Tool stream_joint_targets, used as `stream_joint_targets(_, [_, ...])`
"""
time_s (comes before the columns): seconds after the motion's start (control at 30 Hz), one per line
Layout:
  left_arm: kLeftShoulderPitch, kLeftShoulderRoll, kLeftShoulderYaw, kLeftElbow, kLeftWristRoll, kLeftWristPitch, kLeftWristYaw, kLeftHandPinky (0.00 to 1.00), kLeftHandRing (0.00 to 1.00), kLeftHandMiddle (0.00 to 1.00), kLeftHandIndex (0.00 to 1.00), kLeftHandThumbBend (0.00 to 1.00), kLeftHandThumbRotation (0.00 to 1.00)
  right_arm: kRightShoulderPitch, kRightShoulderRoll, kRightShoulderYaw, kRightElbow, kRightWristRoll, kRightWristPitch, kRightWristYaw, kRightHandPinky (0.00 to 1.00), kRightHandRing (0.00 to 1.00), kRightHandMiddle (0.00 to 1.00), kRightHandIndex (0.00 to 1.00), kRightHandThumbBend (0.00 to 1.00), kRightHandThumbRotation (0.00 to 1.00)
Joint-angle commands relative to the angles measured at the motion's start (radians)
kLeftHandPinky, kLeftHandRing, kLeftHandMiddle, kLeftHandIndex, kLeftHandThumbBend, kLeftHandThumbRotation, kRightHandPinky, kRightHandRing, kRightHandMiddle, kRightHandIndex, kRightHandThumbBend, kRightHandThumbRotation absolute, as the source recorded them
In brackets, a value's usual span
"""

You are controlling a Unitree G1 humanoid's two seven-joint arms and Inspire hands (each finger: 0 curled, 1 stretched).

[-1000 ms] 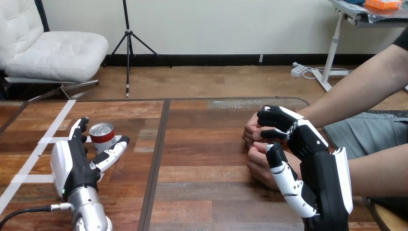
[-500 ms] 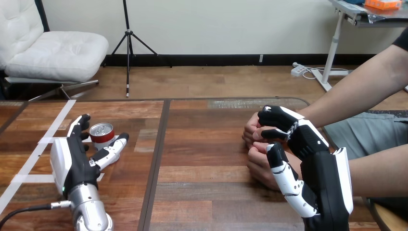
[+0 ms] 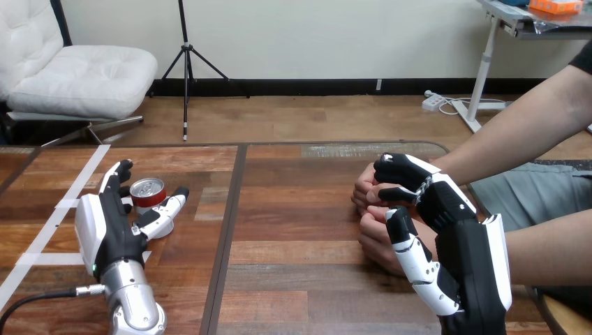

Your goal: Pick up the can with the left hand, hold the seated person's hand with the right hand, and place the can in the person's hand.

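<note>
Can (image 3: 147, 193) stands upright on the bench (image 3: 293, 279), left side — left robot hand (image 3: 112, 234) spread open about it, not yet gripping; right robot hand (image 3: 436, 202) half-curled and empty in front of the person's hands (image 3: 364, 192) — hold, pickup and handover remaining.

No legible text, labels or numbers.

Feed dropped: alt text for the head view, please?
The right hand hovers half-curled and empty in front of the person's hands at the table's right side. The open left hand brackets an upright red can at left, not gripping it.
</note>
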Motion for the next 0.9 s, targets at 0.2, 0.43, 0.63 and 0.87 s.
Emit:
stream_joint_targets(0.2, [-0.097,0.029,-0.021,0.027,0.001,0.014,-0.008,0.73,0.81,0.84,0.83,0.77,0.26,-0.035,0.003,-0.003,-0.014,0.002,-0.003,-0.002,0.67,0.74,0.75,0.74,0.47,0.61])
stream_joint_targets(0.43, [-0.113,0.036,-0.036,0.052,0.009,0.035,-0.007,0.73,0.8,0.84,0.83,0.78,0.27,-0.033,0.001,-0.002,-0.019,0.006,-0.002,0.0,0.67,0.74,0.75,0.74,0.46,0.61])
stream_joint_targets(0.63, [-0.123,0.041,-0.05,0.067,0.019,0.052,-0.007,0.72,0.8,0.84,0.83,0.78,0.27,-0.032,-0.002,-0.003,-0.02,0.012,-0.003,0.003,0.67,0.74,0.75,0.74,0.47,0.61])
stream_joint_targets(0.87, [-0.131,0.047,-0.069,0.083,0.029,0.065,-0.002,0.72,0.8,0.84,0.84,0.78,0.27,-0.031,-0.002,-0.009,-0.023,0.005,-0.003,-0.002,0.66,0.73,0.74,0.74,0.47,0.6])
